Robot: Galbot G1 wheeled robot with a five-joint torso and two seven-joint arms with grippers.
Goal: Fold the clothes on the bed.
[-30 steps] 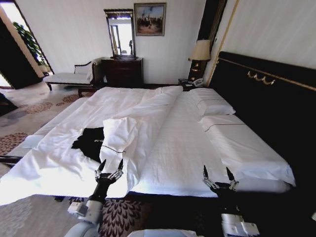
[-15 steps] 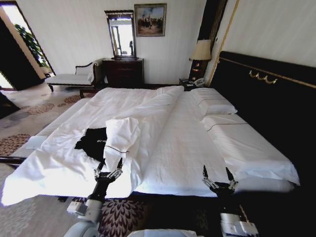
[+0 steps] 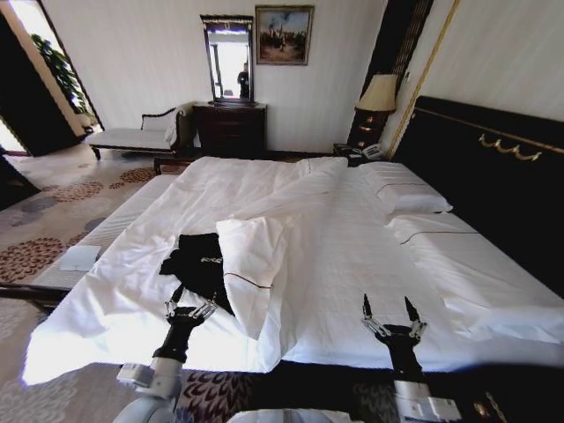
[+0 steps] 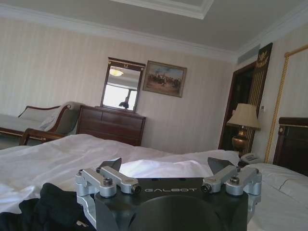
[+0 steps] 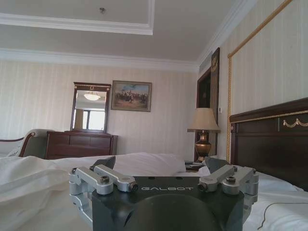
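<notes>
black t-shirt (image 3: 198, 260) near the bed (image 3: 370, 256) edge, left gripper (image 3: 190, 307) open beside it.

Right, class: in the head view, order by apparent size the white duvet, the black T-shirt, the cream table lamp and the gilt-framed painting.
1. White duvet, by far.
2. Black T-shirt.
3. Gilt-framed painting and cream table lamp: alike, and both far off, so unranked.
</notes>
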